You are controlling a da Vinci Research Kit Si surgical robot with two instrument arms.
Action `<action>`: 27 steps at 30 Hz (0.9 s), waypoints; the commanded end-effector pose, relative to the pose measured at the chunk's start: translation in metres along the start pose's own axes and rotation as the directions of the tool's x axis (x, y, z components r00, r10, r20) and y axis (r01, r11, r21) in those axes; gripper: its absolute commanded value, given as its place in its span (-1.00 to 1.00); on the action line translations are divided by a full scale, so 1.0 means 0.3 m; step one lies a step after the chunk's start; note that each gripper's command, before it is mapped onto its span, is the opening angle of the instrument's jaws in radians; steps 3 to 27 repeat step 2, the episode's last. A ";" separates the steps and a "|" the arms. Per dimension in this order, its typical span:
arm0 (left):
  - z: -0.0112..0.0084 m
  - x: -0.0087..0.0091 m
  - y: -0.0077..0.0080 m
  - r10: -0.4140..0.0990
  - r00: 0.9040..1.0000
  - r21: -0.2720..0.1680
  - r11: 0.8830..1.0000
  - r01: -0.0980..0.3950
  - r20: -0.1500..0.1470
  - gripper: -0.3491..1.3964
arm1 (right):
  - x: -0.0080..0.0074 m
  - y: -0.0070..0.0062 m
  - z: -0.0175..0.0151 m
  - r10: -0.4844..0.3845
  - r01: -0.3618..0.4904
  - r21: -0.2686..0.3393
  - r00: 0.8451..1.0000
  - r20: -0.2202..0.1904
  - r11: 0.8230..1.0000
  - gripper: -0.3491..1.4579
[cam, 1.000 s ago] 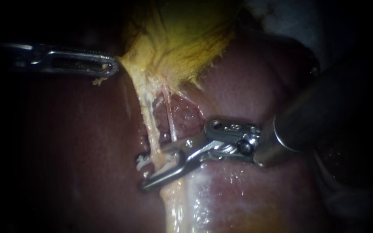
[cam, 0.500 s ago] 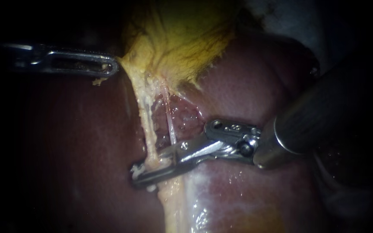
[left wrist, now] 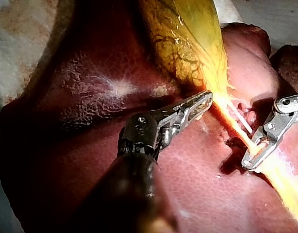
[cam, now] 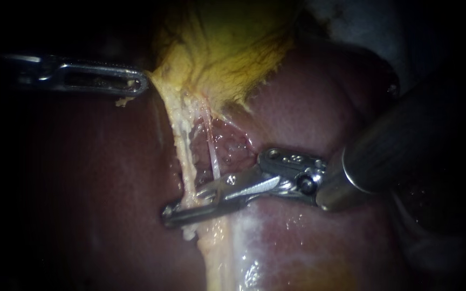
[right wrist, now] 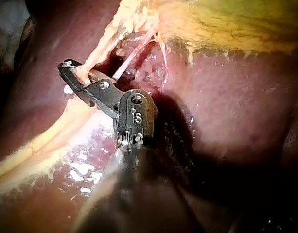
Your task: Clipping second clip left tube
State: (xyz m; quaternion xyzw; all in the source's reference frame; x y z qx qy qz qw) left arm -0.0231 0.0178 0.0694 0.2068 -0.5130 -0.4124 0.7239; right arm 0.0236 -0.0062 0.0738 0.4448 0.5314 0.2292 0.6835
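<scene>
The left tube (cam: 182, 151) is a thick yellowish strand running down from the gallbladder (cam: 227, 48). My right instrument (cam: 172, 214) comes in from the right, and its jaws lie together across the low end of that tube, shut on it. A small whitish bit (cam: 189, 234) shows just under the jaws; I cannot tell if it is a clip. The thin pale right tube (cam: 212, 156) runs beside them. My left instrument (cam: 136, 83) is shut on the gallbladder's edge, holding it taut. The right wrist view shows the same jaws (right wrist: 70, 69) across the tube (right wrist: 97, 51).
Dark red liver (cam: 98, 188) lies on both sides of the tubes. A raw pink pocket (cam: 233, 145) sits behind the thin tube. The right instrument's thick shaft (cam: 395, 145) fills the right side. Pale wet tissue (cam: 227, 258) runs down below the jaws.
The right instrument's jaws, open around the left tube a second ago, have closed down on it. The left instrument has stayed put.
</scene>
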 end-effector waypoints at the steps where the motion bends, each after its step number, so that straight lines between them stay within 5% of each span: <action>1: 0.0000 -0.0001 0.0000 0.000 1.000 0.000 1.000 0.000 0.000 -1.00 | 0.0000 0.0000 0.000 0.000 0.000 0.001 1.000 0.000 1.000 -1.00; 27: 0.0000 -0.0001 0.0000 0.000 1.000 0.000 1.000 0.000 0.000 -1.00 | -0.0001 0.0000 0.000 0.000 0.000 0.001 1.000 0.000 1.000 -1.00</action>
